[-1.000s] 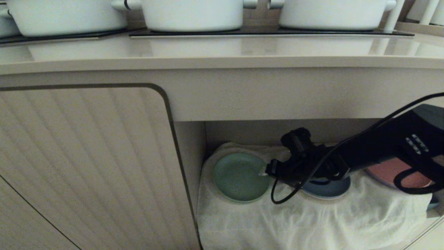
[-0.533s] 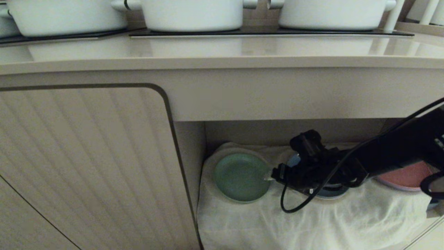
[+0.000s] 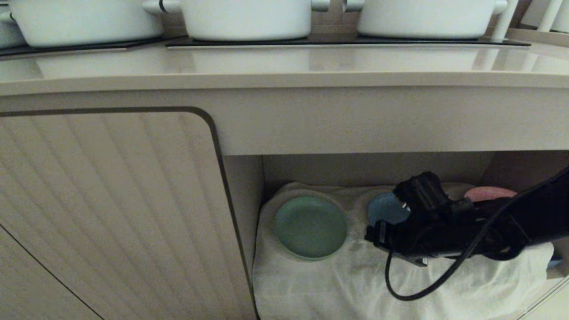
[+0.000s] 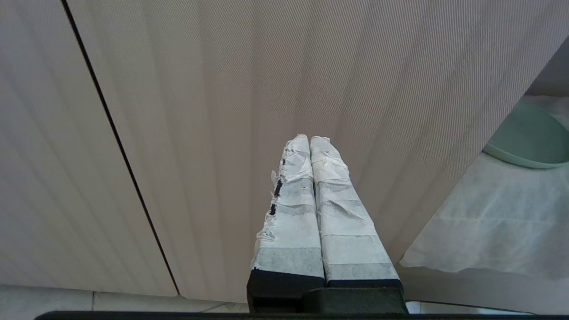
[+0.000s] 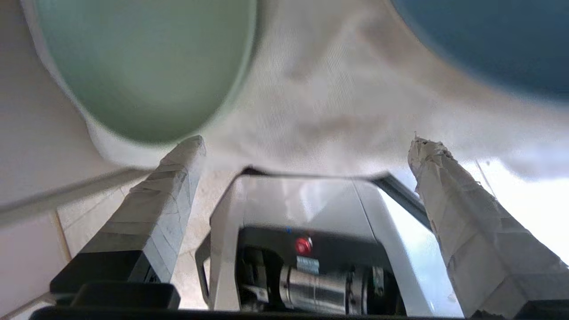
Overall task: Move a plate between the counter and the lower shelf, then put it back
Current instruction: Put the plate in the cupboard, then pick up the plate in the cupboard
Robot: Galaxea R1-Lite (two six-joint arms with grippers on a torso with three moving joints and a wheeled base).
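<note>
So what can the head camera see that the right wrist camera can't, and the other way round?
Only the head view shows the counter, the white pots, the pink plate and the cabinet door. Only the right wrist view shows the right gripper standing open, with nothing between its fingers. Both show the mint-green plate and the blue plate on the lower shelf's cloth.

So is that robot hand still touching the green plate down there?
Apart. In the head view the right hand sits clear of the green plate, with bare cloth between them; the wrist view shows its fingers spread and empty.
</note>
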